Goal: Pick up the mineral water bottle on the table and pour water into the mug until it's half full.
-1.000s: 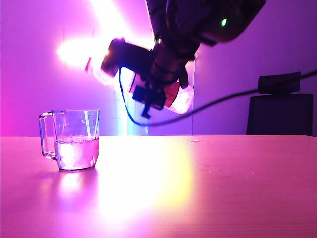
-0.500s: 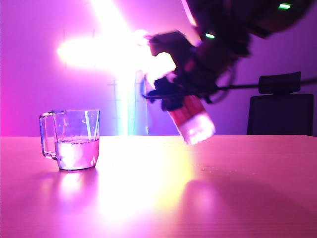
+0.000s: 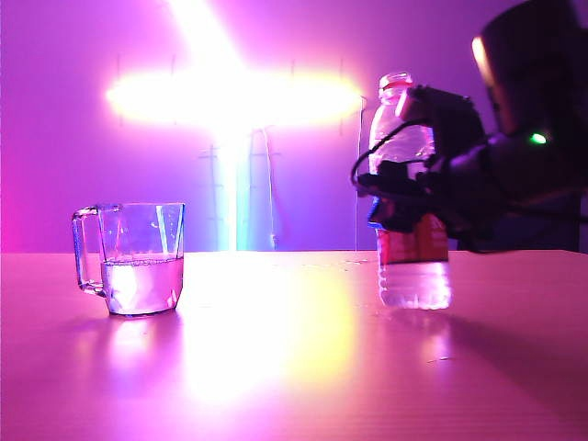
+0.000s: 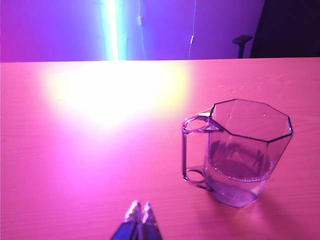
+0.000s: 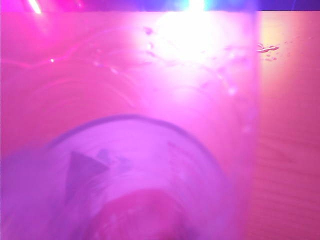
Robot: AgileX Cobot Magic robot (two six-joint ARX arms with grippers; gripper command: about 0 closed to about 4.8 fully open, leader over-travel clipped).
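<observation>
Pink-purple light washes the table (image 3: 276, 367), which we take nearest first. Our left gripper (image 4: 139, 212) hovers just short of the mug (image 3: 138, 259), fingertips pressed together and empty. Beyond it, the mug stands about half full of water (image 3: 142, 285). A second ago our right gripper (image 3: 404, 197) held the mineral water bottle (image 3: 411, 211) tipped toward the mug; now the bottle hangs almost upright just above the table, well apart from the mug, so we judge pouring finished. Our right fingers clasp its labelled middle.
</observation>
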